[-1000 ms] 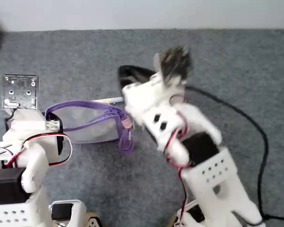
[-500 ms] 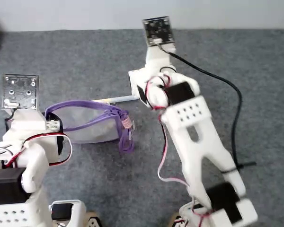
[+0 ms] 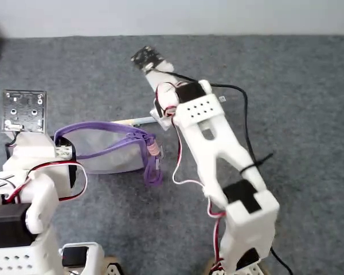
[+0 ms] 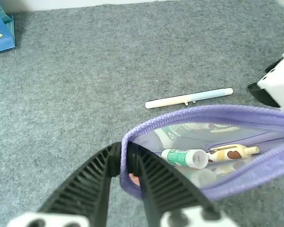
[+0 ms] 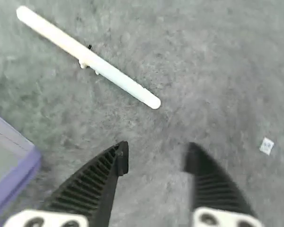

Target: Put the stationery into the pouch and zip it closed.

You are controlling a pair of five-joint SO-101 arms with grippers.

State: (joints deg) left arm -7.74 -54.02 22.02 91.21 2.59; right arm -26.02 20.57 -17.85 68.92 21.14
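**Task status: partly complete.**

1. The pouch (image 3: 103, 152) lies on the worktop (image 3: 309, 86) toward its left edge. Its mouth is open and the zip is not closed.
2. The left jaws are clamped on the purple rim at one end of the pouch, holding the mouth open.
3. The right jaws are spread apart with nothing between them. They hang over bare worktop just beside one end of the loose pen (image 5: 87, 59).
4. The loose pen lies flat on the worktop, just beyond the far rim of the pouch and apart from it.
5. A spotted pen (image 4: 232, 152) and a green-and-white tube (image 4: 184, 157) are inside the pouch.

Judged outstanding: load the loose pen, then close the zip.

**Surroundings.** The worktop is covered in grey felt-like fabric. A pale wall (image 3: 172, 17) runs along its far edge, and a blue object (image 4: 0, 28) sits at the far left corner. A small white scrap (image 5: 266, 145) lies near the right jaws.
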